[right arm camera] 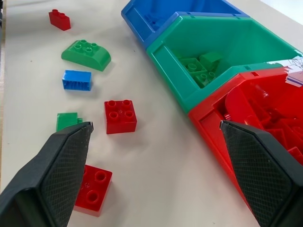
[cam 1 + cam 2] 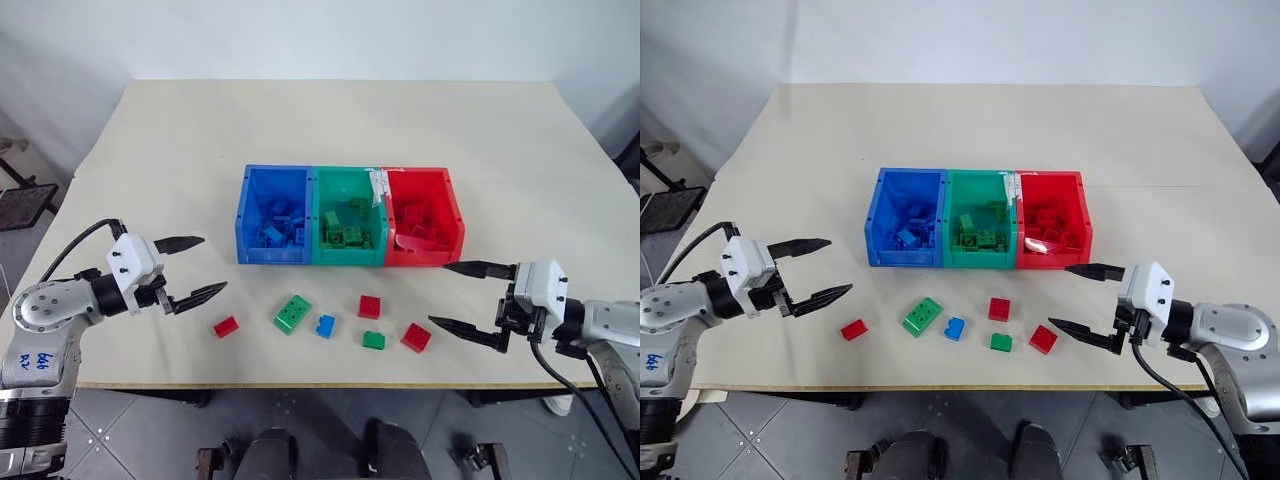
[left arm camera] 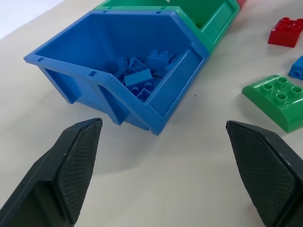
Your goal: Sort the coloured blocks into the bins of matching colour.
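Wrist views: studs on the loose blocks and the blocks inside the bins are seen close up; the whole table [image 2: 330, 120] and both arms are seen from the head views
Left hand [image 2: 192, 267]: spread wide, nothing held, kept above the table left of the blocks, fingers pointed toward the blue bin
Right hand [image 2: 462, 295]: spread wide, nothing held, kept right of the blocks, just before the red bin's near corner
Blue bin [image 2: 272, 213]: leftmost of three joined bins at mid-table; several blue blocks are piled inside
Green bin [image 2: 348, 213]: middle; green blocks lie inside, white tape [image 2: 379, 185] is stuck on its rim beside the red bin
Red bin [image 2: 420, 213]: rightmost; red blocks are heaped inside
Loose blocks: six lie in a rough row between the bins and the near edge
Row, left to right: small red block [image 2: 226, 326], long green block [image 2: 292, 313], blue block [image 2: 325, 326], red block [image 2: 370, 307], small green block [image 2: 374, 340], red block [image 2: 416, 337]
Edges: the small green block and rightmost red block lie nearest the near edge
Open room: bare table is left behind the bins and at both sides
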### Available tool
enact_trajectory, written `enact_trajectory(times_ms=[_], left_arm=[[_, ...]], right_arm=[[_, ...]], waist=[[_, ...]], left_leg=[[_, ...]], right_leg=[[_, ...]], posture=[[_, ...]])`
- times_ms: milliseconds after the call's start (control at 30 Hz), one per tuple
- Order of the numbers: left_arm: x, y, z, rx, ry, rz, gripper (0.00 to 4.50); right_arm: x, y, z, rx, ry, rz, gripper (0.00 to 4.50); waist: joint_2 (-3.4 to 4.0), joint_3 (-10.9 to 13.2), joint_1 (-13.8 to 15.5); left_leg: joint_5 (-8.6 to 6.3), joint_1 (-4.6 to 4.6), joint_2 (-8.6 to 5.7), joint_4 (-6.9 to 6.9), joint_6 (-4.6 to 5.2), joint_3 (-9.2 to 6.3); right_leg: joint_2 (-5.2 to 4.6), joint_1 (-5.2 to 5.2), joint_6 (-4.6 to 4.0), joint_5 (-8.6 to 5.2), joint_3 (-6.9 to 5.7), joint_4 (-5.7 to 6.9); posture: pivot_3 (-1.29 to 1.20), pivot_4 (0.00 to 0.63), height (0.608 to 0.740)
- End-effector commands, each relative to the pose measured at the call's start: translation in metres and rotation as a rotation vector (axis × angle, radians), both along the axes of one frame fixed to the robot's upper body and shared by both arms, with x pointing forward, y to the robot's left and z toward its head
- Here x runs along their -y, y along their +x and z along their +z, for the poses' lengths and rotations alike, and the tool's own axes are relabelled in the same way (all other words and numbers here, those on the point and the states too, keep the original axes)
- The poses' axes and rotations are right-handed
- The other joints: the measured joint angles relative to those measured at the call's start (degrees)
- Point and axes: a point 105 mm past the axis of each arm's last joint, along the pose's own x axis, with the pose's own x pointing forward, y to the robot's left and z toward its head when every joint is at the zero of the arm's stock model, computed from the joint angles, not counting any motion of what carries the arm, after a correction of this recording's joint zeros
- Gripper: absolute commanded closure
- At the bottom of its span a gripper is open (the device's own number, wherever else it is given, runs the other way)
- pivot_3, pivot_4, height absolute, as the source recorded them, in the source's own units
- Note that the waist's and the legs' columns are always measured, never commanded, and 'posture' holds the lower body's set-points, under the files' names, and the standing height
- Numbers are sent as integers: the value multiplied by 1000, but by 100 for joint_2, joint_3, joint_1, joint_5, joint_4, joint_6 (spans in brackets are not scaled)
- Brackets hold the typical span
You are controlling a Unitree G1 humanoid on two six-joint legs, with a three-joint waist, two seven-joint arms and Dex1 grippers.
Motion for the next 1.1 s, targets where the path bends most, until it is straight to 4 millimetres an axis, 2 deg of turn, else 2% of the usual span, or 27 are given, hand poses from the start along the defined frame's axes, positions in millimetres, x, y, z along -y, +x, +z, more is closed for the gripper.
enact_trajectory(times_ms=[33,167,300,367,533,600,667,867,1000,1067,1100], left_arm=[[12,-7,-1,6,21,-50,46],[44,-14,-5,-30,3,-171,46],[89,-27,-2,-47,-17,-351,46],[108,-35,-6,-25,32,-454,46],[132,-44,-7,-21,28,-571,46],[135,-45,-11,-15,59,-610,46],[130,-41,-10,-6,66,-590,46],[102,-47,-15,-52,98,-536,46],[94,-53,-12,-29,87,-494,46],[93,-57,-13,-42,88,-489,46],[92,-59,-15,-45,93,-485,11]], right_arm=[[-2,-3,7,41,8,-7,0],[12,-15,3,32,1,-88,0],[43,-33,-5,-12,-42,-207,0],[54,-41,-12,-83,-54,-244,0],[65,-50,-21,-140,-80,-293,0],[56,-50,-22,-150,-79,-262,0],[37,-46,-22,-185,-97,-208,0],[-6,-36,-36,-293,-205,-130,0],[-19,-24,-50,-315,-238,-170,0],[-19,-21,-59,-330,-260,-193,0],[-19,-18,-63,-328,-267,-201,189]], waist=[[0,0,18],[-1,1,101],[-2,1,171],[-2,1,175],[-1,0,109],[-1,1,73],[-1,1,39],[0,2,40],[-3,4,108],[-3,4,122],[-3,3,125]], left_leg=[[0,0,0,0,0,1],[0,-1,-1,2,0,-3],[0,-1,-4,5,1,-2],[0,4,-3,6,1,2],[0,12,0,5,1,11],[0,13,1,5,1,10],[0,12,1,5,1,9],[-1,11,4,5,1,1],[-5,-1,0,11,3,-11],[-5,-4,-2,12,5,-11],[-5,-4,-2,12,5,-10]], right_leg=[[0,0,0,0,0,0],[0,2,0,0,-2,1],[-1,8,1,0,0,-4],[0,11,1,0,2,-4],[4,15,-4,0,10,-6],[5,16,-4,-1,10,-5],[5,16,-4,-1,10,-6],[6,13,-6,-2,8,-6],[2,11,-5,-1,0,-13],[1,13,-5,-1,0,-19],[2,13,-5,-1,0,-19]], posture=[[0,150,740],[0,150,740],[0,150,740],[0,150,740],[0,150,740],[0,150,740],[0,150,740],[0,150,740],[0,150,740],[0,150,740],[0,150,740]])
